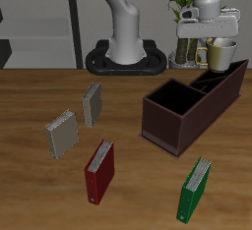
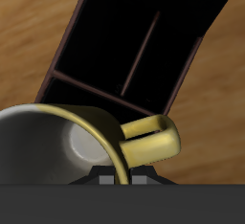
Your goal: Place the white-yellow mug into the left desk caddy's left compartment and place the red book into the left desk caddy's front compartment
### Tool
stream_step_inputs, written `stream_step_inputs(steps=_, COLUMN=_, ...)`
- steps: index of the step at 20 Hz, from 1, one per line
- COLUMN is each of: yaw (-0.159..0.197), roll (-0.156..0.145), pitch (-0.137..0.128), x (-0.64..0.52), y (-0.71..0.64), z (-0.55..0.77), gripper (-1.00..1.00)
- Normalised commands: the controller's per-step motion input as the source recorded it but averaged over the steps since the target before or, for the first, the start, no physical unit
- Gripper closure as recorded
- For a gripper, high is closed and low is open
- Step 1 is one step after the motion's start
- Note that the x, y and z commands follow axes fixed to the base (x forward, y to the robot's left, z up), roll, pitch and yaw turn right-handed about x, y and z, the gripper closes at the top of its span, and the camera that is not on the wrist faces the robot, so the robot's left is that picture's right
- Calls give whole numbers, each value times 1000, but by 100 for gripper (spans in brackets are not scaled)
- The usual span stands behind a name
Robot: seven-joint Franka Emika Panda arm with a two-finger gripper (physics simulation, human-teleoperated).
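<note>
My gripper [image 1: 219, 35] is shut on the white-yellow mug [image 1: 221, 50] and holds it in the air above the far end of the left desk caddy [image 1: 167, 121], over its narrow sections. In the wrist view the mug [image 2: 57, 146] fills the foreground with its yellow handle [image 2: 153, 142] sticking out. Below it lies the dark caddy [image 2: 67, 46] with its lengthwise divider [image 2: 144, 48] between the two narrow sections. The red book [image 1: 98, 168] stands upright on the table near the front edge, away from the caddy.
A green book [image 1: 195, 188] lies near the front edge in front of the caddy. Two grey books [image 1: 61, 133] [image 1: 93, 103] lie farther back beside the red book. The robot base [image 1: 126, 52] and a potted plant [image 1: 185, 18] stand at the back.
</note>
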Motion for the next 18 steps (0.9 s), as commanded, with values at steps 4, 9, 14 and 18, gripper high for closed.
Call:
stream_step_inputs(steps=4, yaw=-21, roll=1, pitch=67, x=-74, y=85, z=-226, gripper=100)
stream_step_inputs(steps=9, yaw=6, roll=44, pitch=18, x=-126, y=165, z=-127, gripper=100)
stream_step_inputs(steps=14, yaw=-16, roll=24, pitch=40, x=37, y=63, z=-128, gripper=100)
stream_step_inputs(steps=18, yaw=0, roll=17, pitch=27, x=20, y=51, z=-110, gripper=100)
